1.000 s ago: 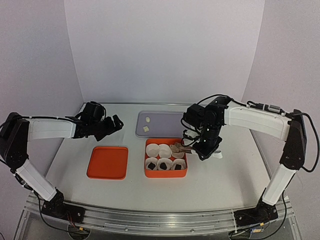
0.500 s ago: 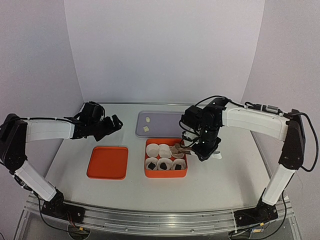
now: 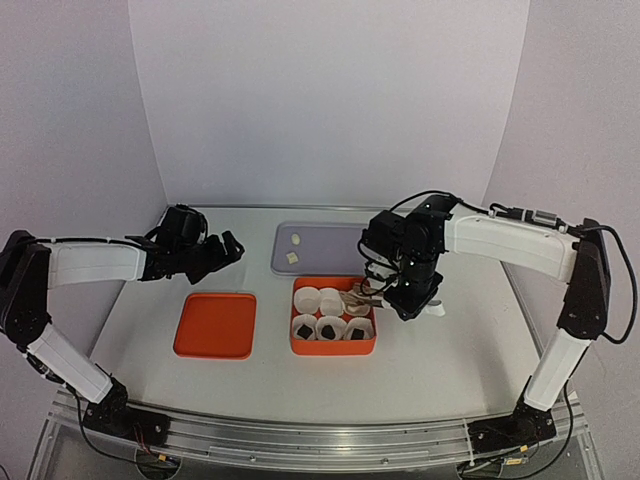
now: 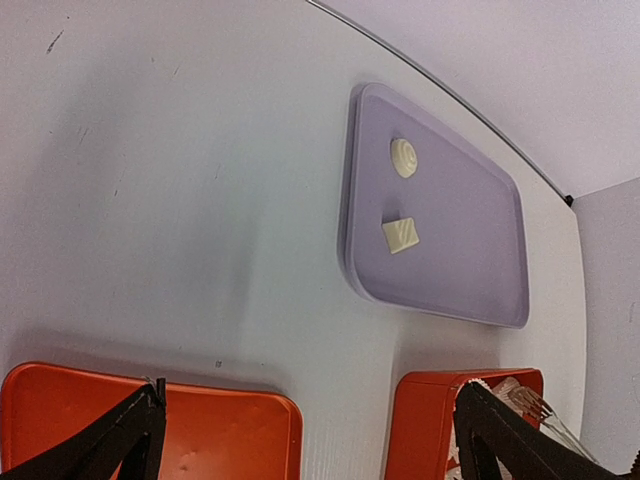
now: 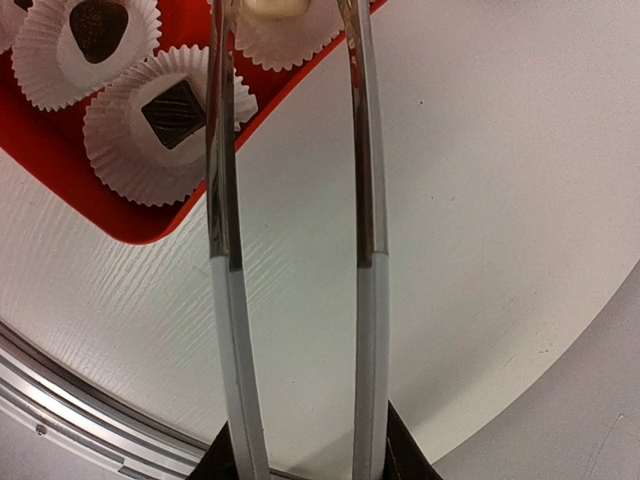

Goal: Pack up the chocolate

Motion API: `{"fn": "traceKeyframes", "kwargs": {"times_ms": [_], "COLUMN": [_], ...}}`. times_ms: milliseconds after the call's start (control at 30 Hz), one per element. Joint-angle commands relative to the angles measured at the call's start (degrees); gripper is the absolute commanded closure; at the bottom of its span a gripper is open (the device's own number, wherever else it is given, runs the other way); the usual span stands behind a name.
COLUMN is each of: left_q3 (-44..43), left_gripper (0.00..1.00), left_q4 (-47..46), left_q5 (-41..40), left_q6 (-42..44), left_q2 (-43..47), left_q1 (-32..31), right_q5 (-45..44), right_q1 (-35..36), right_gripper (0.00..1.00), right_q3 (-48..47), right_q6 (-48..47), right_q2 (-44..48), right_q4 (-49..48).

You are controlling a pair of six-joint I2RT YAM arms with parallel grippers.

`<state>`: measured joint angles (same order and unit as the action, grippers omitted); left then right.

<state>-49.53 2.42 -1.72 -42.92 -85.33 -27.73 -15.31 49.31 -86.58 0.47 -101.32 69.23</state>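
At the centre of the counter [image 3: 450, 350] sits an orange box [image 3: 330, 348] holding six white paper cups [image 3: 307, 297] in two rows; the three dark chocolates [image 3: 328, 328] fill the near row, one to a cup. Over the box's far right corner the right fingers [image 5: 225, 460] are clamped on the handle end of metal tongs [image 5: 222, 200]; the tong arms reach over the back right cup; a cream chocolate [image 5: 272, 6] sits between their tips above that cup, cut off by the top edge of the wrist view, so I cannot tell whether the tips press it or whether it rests in the paper. Behind the box a lilac tray [image 4: 470, 260] carries the other two cream chocolates [image 4: 404, 157], one round and one square, near each other at its left end. The left fingers [image 4: 120, 445] are spread wide and hold nothing; they hover over bare counter just beyond the far edge of a flat orange lid [image 3: 215, 325]; the lid lies left of the box, apart from it.
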Motion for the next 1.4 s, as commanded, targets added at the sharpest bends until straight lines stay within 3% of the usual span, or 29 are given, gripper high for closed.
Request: {"fn": "traceKeyframes", "kwargs": {"times_ms": [0,433,1033,1367], "left_q3": [0.38,0.57,0.24,1.42], "left_gripper": [0.00,0.00,0.00,0.00], "left_q4": [-1.44,-1.00,1.56,1.65], "left_q5": [-0.90,-1.28,-3.38,-4.00], "left_q6": [0.45,0.31,0.52,-0.03], "left_q2": [2.45,3.70,4.65,5.56], "left_q1": [-0.23,-0.21,-0.14,-0.15], "right_q5": [-0.34,8.83,4.38,1.18], "right_q1": [0.45,0.53,0.06,-2.00], "right_gripper": [0.69,0.70,0.68,0.63], "right_q3": [-2.96,-10.00,-50.03,-53.17], "right_q6": [0.10,-3.71,-3.76,-6.75], "right_q2": [1.41,4.87,-29.93,-35.75], "right_q4": [1.45,0.40,-1.31,-1.30]}}
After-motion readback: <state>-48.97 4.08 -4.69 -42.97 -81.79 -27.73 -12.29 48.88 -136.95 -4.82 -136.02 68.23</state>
